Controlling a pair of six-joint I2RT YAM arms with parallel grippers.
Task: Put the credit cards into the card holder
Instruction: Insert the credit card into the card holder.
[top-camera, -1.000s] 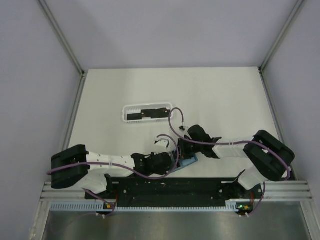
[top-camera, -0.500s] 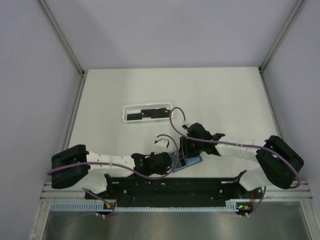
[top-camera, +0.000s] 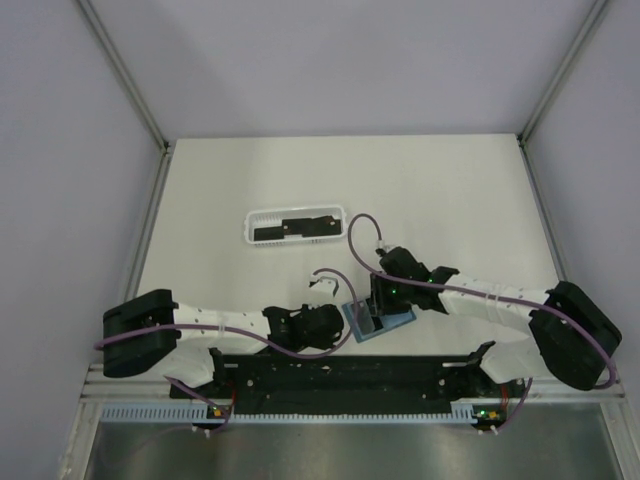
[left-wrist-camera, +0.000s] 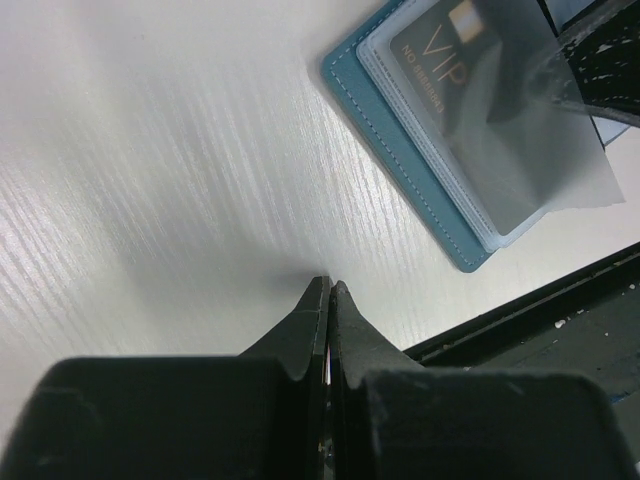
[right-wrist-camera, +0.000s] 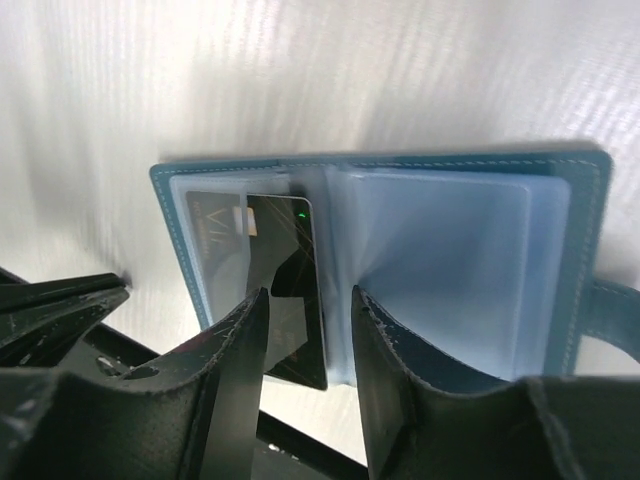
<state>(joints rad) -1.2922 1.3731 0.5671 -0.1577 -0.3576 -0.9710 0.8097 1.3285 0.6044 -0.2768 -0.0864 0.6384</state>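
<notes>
Teal card holder lies open on table, black card in clear sleeve. R gripper jaws apart over it, gripping nothing. L gripper pinched closed, empty, just beside holder.

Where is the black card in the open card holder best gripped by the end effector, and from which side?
Probably the black card's bare dark strip beside the card holder's middle fold, approached from above on the fold side. It lies flat, and the rest seems covered by the clear sleeve.
</notes>
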